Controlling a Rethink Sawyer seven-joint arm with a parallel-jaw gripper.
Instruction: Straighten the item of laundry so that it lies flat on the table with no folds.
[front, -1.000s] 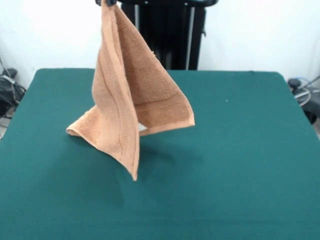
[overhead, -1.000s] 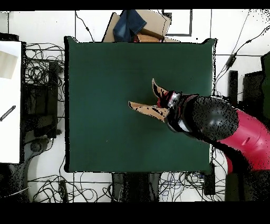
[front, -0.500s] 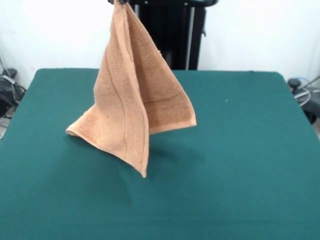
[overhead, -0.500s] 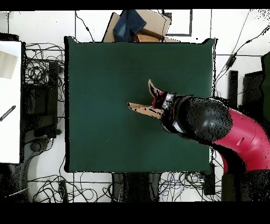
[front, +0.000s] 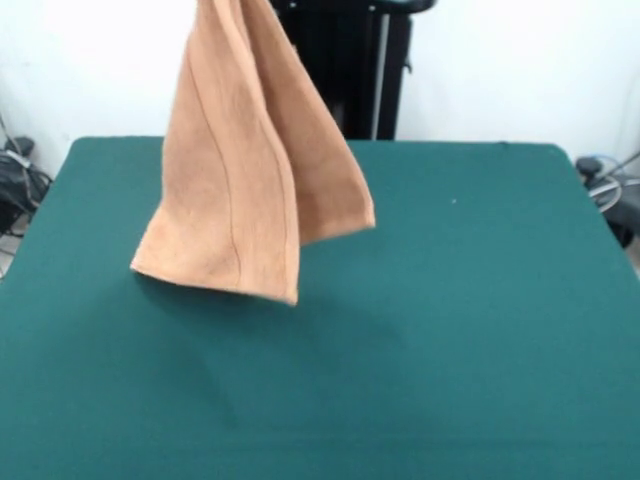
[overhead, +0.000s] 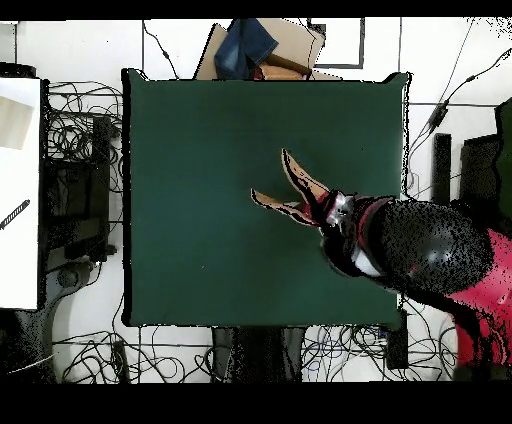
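Observation:
The item of laundry (front: 240, 180), a peach-orange towel, hangs in long folds from a point above the front view's top edge. Its lower hem dangles just above the dark green table (front: 480, 300), with the middle corner lowest and a shadow beneath. From overhead, the towel (overhead: 295, 195) shows as two thin orange flaps spreading from the gripper (overhead: 333, 210) at the end of the red and black arm, right of the table's (overhead: 200, 150) middle. The gripper is shut on the towel's top corner. Its tips do not show in the front view.
A cardboard box with blue cloth (overhead: 262, 50) lies just beyond one table edge in the overhead view. Cables run round the table, and a white surface (overhead: 20, 190) stands to its left. The black pedestal (front: 340, 70) rises behind the far edge.
The towel has been lifted higher. Its trailing corners, which drooped low over the table, have risen, and the held corner has gone above the front view's top edge. The arm has shifted slightly.

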